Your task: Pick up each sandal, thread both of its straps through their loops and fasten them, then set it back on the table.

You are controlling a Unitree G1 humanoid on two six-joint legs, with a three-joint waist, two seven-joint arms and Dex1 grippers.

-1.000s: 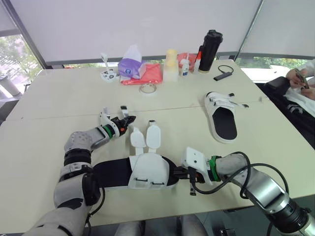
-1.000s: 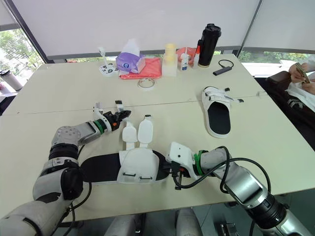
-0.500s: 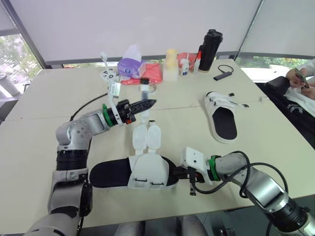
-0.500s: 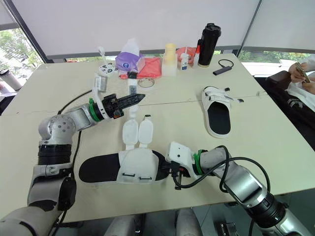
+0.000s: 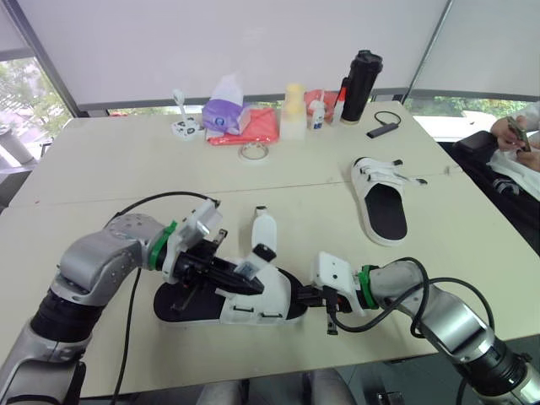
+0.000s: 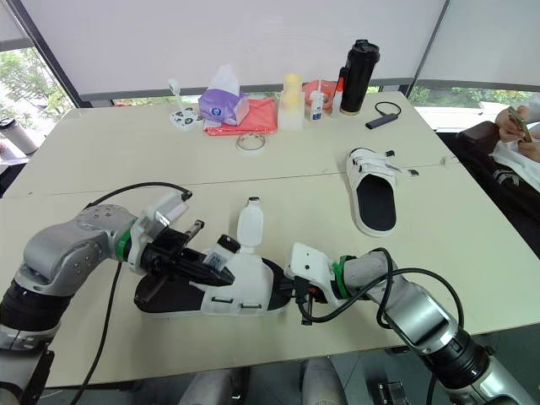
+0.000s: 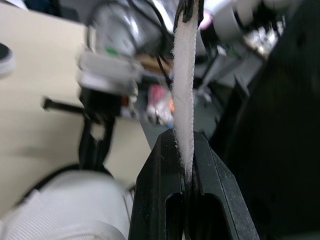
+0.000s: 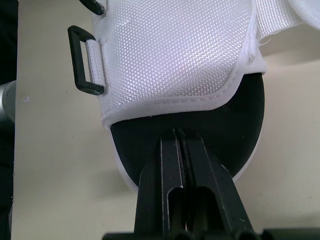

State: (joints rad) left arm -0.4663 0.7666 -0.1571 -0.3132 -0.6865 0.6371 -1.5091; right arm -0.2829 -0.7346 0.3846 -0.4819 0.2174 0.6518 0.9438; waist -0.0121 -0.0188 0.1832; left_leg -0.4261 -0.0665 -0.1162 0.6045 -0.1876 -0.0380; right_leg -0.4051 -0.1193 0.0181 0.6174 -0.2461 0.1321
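The near sandal [image 5: 253,297], white upper on a black footbed, lies at the table's front. My left gripper [image 5: 251,272] is shut on one of its white straps [image 7: 184,95], held folded across the upper; the strap shows edge-on between the fingers [image 7: 157,165]. The other strap [image 5: 263,229] still lies open, pointing away from me. My right gripper [image 5: 304,297] is shut on the sandal's toe edge, pinching the black sole [image 8: 220,120], with black loops [image 8: 86,75] on the upper's side. A second sandal [image 5: 381,201] rests at the right.
Along the far edge stand a black bottle [image 5: 360,84], a purple tissue pack [image 5: 224,114], a red cloth [image 5: 257,126], small bottles [image 5: 293,110] and a tape ring [image 5: 253,152]. A black device with cable [image 5: 380,129] lies nearby. A person [image 5: 516,139] sits at the far right.
My left gripper rose over the table beyond the straps, already shut on one strap, then carried it across over the upper. The right gripper kept its hold on the toe.
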